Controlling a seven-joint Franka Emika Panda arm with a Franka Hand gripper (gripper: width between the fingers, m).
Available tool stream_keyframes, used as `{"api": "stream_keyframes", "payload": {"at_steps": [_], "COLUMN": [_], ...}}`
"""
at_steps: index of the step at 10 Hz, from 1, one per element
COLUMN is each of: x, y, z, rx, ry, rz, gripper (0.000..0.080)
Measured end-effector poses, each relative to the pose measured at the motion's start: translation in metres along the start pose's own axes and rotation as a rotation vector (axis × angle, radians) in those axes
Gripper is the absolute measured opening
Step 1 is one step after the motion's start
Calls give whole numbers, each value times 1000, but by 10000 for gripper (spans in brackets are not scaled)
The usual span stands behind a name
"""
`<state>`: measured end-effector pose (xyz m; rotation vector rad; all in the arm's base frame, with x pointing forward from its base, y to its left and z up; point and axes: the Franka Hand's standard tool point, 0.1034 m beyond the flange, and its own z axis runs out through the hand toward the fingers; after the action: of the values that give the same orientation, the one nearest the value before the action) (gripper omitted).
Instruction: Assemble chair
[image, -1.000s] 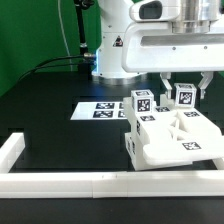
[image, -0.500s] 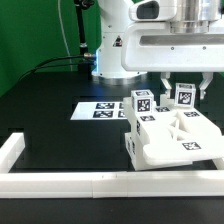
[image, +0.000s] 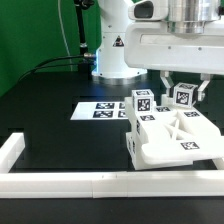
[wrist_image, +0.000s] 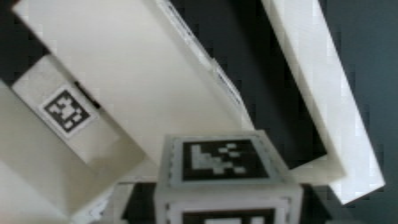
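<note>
The chair (image: 172, 140) is a white blocky assembly with an X-braced panel, lying at the exterior view's right near the front rail. One tagged square leg (image: 143, 104) stands upright at its back left corner. My gripper (image: 184, 92) hangs over the back right corner. It is shut on the tagged top of a second upright leg (image: 183, 97), with a finger on each side. The wrist view shows that leg's tagged end (wrist_image: 222, 165) between the jaws. Below it lie white chair panels (wrist_image: 125, 90); the leg's lower end is hidden.
The marker board (image: 100, 110) lies flat left of the chair. White border rails run along the table's front (image: 100, 182) and left corner (image: 10, 150). The robot's base (image: 112, 50) stands behind, with a green backdrop beyond.
The wrist above the gripper has turned with the held leg; the chair and the other leg have not moved.
</note>
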<state>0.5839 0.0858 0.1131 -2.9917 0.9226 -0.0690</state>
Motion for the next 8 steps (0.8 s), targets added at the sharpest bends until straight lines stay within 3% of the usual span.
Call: {"api": "stream_keyframes", "payload": {"at_steps": [4, 6, 7, 8], "x": [1, 1, 1, 1], "y": [0, 0, 0, 0], "z": [0, 1, 1, 1], "rx": [29, 28, 28, 28], "ry": [-7, -8, -7, -7], "rz": [413, 419, 410, 378], "gripper": [278, 278, 490, 602]}}
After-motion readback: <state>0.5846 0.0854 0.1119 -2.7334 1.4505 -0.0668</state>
